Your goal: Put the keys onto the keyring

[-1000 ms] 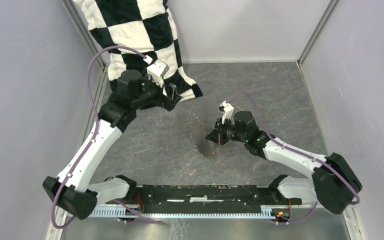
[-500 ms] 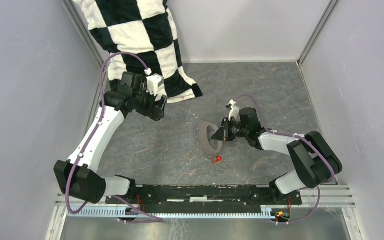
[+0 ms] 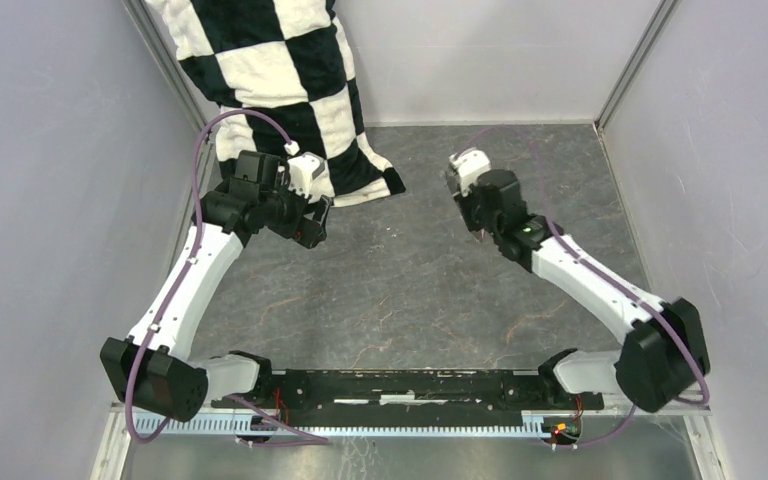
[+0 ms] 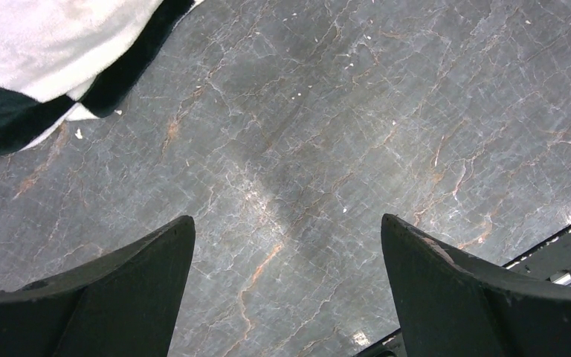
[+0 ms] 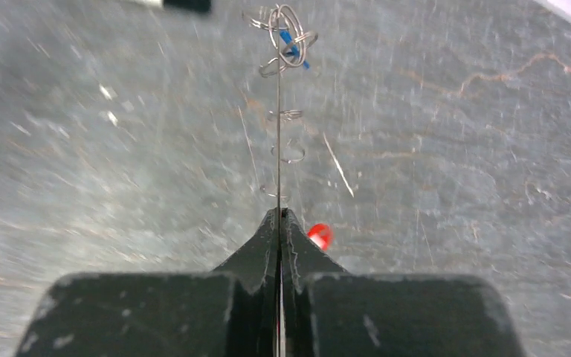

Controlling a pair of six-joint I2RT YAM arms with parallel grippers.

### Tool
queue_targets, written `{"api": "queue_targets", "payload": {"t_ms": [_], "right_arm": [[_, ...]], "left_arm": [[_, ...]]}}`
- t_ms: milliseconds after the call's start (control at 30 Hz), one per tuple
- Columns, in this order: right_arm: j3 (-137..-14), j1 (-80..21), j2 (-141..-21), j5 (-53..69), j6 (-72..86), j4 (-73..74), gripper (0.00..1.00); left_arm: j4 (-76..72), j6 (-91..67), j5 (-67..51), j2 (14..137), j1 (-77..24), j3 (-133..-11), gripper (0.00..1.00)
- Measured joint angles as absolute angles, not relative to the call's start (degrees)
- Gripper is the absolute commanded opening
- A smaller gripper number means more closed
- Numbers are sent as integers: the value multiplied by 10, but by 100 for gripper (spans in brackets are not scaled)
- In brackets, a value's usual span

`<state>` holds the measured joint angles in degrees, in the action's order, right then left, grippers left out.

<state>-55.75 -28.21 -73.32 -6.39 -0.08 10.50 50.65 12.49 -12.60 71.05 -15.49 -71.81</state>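
In the right wrist view my right gripper is shut on the keyring, a thin grey hoop seen edge-on that runs straight away from the fingertips. The blue key hangs among small wire loops at the hoop's far end. The red key shows just right of the fingertips; I cannot tell how it is attached. This view is blurred. My left gripper is open over bare stone with nothing between its fingers. In the top view it sits beside the cloth, and the right arm reaches toward the back.
A black-and-white checkered cloth lies in the back left corner, its edge also in the left wrist view. Grey walls enclose the marbled table. The black base rail runs along the near edge.
The right gripper has swung from the table's middle toward the back, carrying the keyring and keys with it. The left gripper has drawn back a little to the left, still open.
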Motion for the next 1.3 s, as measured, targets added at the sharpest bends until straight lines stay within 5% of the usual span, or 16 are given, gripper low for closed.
{"api": "queue_targets", "payload": {"t_ms": [367,667,767,800,1033,1300], "right_arm": [[-493,-473,-887,-353,-145,139,9],[-525,-655,-1032,-517,-137,161,55],[-554,-692,-1088,-558,-110,192,79],[-563,-698,-1096,-570,-100,201,97],[-618,-728,-1102,-575,-48,230,98],[-593,-738,-935,-350,-32,174,98]], "left_arm": [[509,128,-125,682,-154,-718,100],[510,130,-122,666,-154,-718,100],[510,131,-121,666,-152,-718,100],[510,131,-121,665,-152,-718,100],[510,132,-121,659,-151,-718,100],[510,132,-121,660,-151,-718,100]]}}
